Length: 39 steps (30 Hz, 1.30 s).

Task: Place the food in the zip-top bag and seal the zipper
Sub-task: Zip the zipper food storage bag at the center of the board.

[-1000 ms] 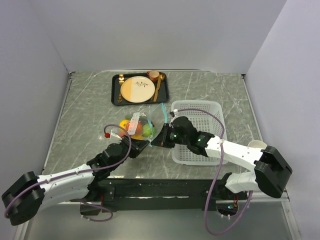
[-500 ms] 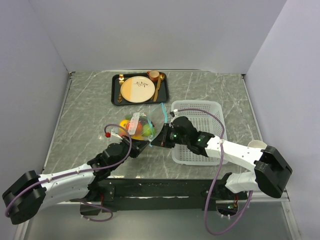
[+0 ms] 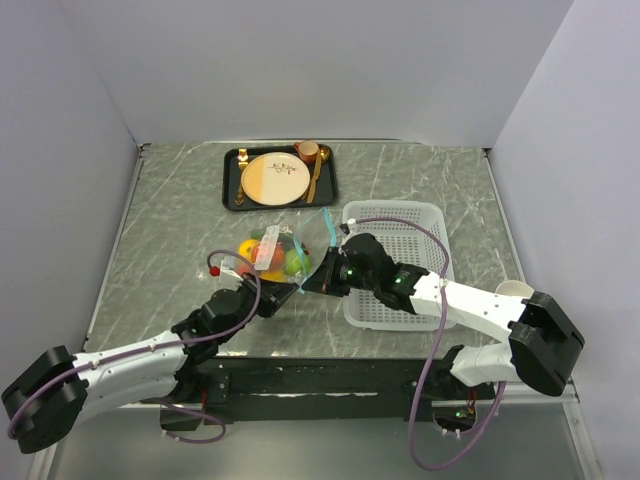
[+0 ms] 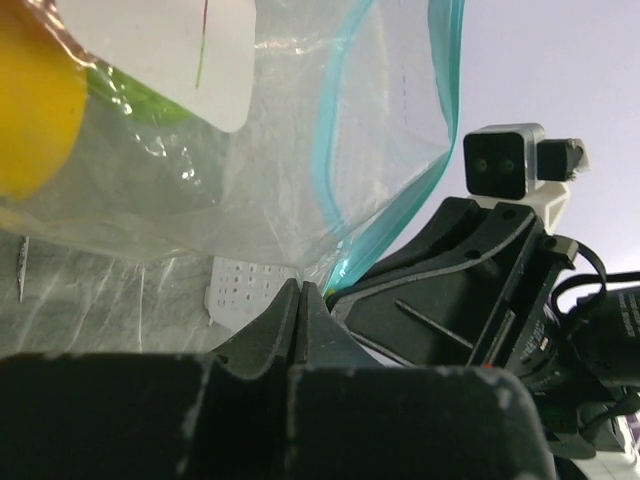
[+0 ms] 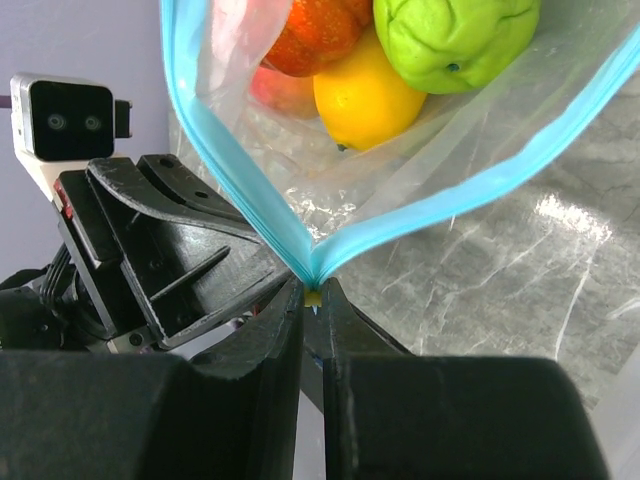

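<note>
The food lies inside the zip-top bag. The left gripper pinches its film and the right gripper its corner. The zipper gapes, unsealed.

Hemmed ahead and inward, open to the outer left

The left pincer and right pincer meet nearly tip to tip, both closed on the near corner of the zip-top bag, each barring the other's way inward; the bulging bag blocks just beyond them. The white mesh basket lies just right of the right pincer, under its arm. Left of the left pincer, bare counter gives room; the black tray stands well beyond the bag.
</note>
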Tool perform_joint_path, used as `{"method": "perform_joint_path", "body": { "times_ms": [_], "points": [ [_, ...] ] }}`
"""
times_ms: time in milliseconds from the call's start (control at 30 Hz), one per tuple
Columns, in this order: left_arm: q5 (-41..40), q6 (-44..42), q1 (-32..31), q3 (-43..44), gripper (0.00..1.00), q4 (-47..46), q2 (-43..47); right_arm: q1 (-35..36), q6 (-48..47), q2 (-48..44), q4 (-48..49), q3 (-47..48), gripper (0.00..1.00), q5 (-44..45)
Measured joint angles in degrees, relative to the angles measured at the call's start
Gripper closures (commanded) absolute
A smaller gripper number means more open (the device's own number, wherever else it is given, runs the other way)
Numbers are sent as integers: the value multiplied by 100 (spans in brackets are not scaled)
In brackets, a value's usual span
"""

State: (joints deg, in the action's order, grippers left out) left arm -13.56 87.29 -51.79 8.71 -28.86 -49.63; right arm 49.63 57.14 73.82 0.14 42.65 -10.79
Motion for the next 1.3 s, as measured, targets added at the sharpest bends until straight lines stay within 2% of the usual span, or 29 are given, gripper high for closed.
{"method": "perform_joint_path", "body": {
  "times_ms": [367,833,1033,1300],
  "points": [
    [72,9,0,-304,99,90,540,-2,-63,0,-74,20,90,-92],
    [323,4,0,-302,99,-229,-7,-76,-151,0,-227,22,89,-92],
    [306,-4,0,-302,78,-282,-2,-136,-129,0,-138,20,90,-149],
    [264,-59,0,-302,75,-286,66,-197,140,2,282,-122,92,-140]
  ]
}}
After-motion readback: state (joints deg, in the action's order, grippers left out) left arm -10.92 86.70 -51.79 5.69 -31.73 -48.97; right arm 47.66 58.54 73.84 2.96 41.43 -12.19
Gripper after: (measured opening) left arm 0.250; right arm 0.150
